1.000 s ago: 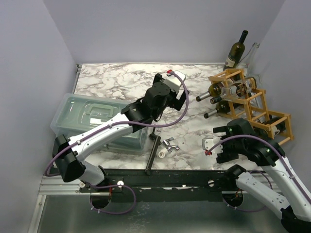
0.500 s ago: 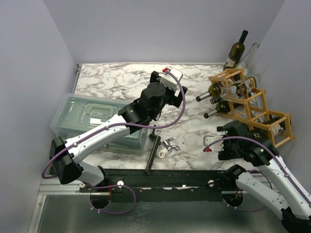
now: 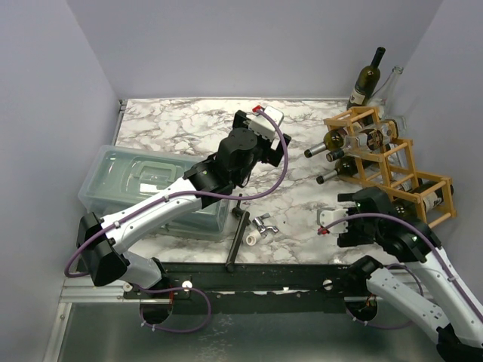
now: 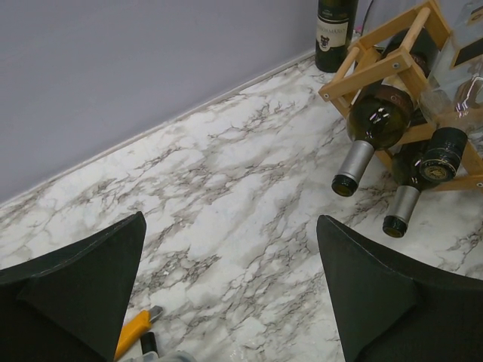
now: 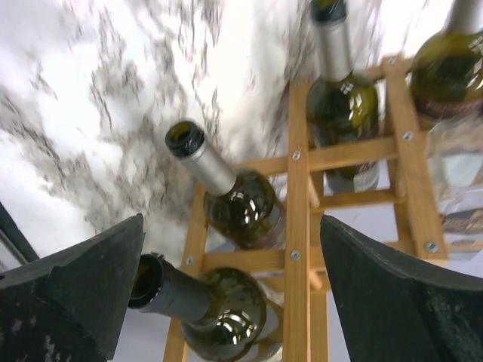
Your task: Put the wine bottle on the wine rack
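The wooden wine rack [image 3: 386,160] stands at the right, with several dark bottles lying in its cells. Two of them [image 4: 375,119] [image 4: 425,160] point their necks at the left wrist camera. A dark wine bottle [image 3: 367,78] stands upright in the back right corner, its base seen in the left wrist view as the wine bottle [image 4: 336,30]. My left gripper [image 3: 272,149] hovers open over bare marble, left of the rack, with nothing between its fingers. My right gripper [image 3: 359,202] is open just in front of the rack [image 5: 298,197], facing two racked bottles [image 5: 235,197] [image 5: 205,303] and touching neither.
A clear plastic lidded bin [image 3: 149,188] sits at the left under the left arm. A clear glass bottle [image 3: 391,80] stands beside the upright one. A small metal part [image 3: 262,226] and a black bar [image 3: 238,240] lie near the front edge. A yellow-handled tool [image 4: 134,329] lies beneath the left gripper.
The left arm rose slightly, then held still. The right arm shifted a little near the rack's front. Both grippers stayed open.
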Robot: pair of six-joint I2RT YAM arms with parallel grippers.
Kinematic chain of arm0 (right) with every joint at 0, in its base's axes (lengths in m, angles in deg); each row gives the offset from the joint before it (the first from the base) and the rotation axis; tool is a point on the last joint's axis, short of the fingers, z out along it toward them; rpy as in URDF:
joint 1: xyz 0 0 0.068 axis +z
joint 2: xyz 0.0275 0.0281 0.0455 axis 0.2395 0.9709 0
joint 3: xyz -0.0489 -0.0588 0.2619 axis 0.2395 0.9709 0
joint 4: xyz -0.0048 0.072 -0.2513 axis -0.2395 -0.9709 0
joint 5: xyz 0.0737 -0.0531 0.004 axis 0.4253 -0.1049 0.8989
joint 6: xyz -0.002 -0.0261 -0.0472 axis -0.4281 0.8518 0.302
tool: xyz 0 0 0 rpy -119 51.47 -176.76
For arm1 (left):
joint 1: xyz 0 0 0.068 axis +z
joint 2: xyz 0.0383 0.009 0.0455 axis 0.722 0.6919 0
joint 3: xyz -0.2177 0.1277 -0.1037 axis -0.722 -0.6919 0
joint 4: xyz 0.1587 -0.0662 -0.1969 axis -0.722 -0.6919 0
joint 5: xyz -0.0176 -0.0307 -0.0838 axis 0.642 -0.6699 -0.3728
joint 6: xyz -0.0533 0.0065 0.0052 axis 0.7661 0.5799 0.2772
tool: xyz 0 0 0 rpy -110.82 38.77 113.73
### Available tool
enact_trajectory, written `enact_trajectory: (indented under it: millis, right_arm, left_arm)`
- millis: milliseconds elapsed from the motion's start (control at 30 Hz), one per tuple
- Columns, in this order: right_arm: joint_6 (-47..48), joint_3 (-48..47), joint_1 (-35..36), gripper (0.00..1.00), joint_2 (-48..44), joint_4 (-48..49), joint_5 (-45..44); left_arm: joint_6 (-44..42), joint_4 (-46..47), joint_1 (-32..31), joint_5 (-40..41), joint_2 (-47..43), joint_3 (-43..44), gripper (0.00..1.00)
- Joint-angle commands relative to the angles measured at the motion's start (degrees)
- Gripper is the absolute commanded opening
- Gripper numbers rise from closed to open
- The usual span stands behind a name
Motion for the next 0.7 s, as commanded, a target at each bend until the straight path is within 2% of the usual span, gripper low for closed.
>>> enact_trajectory:
  millis: [0, 133, 233, 367, 467, 667]
  right_arm:
    - [-1.10, -5.28, 0.14, 1.00, -2.03, 4.46, 15.50]
    - [-9.78, -4.64, 0.14, 1.00, -3.62, 15.88, 24.38]
    - [-21.03, -3.14, 0.09, 1.00, -3.38, 30.42, 22.75]
    - [-37.53, -2.32, 0.13, 1.00, 0.45, 49.17, 11.42]
    - [-46.67, -3.84, 0.12, 1.00, 5.91, 58.26, 1.78]
    - [-51.73, -7.19, 0.08, 1.00, 19.44, 74.36, -15.91]
  left_arm:
    - [-2.00, 0.61, 0.07, 2.88, -2.21, -0.71, 0.96]
    - [-3.47, -0.78, 0.07, 6.02, -2.08, -0.16, 0.97]
    - [-3.63, -1.91, 0.05, 5.79, -2.47, -0.04, 0.96]
    - [-3.55, -2.15, 0.05, 3.51, -4.30, -1.32, 0.97]
    - [-2.64, -1.34, 0.05, 2.14, -5.96, -2.99, 0.96]
    - [-1.63, 2.21, 0.05, 0.20, -8.74, -6.92, 0.96]
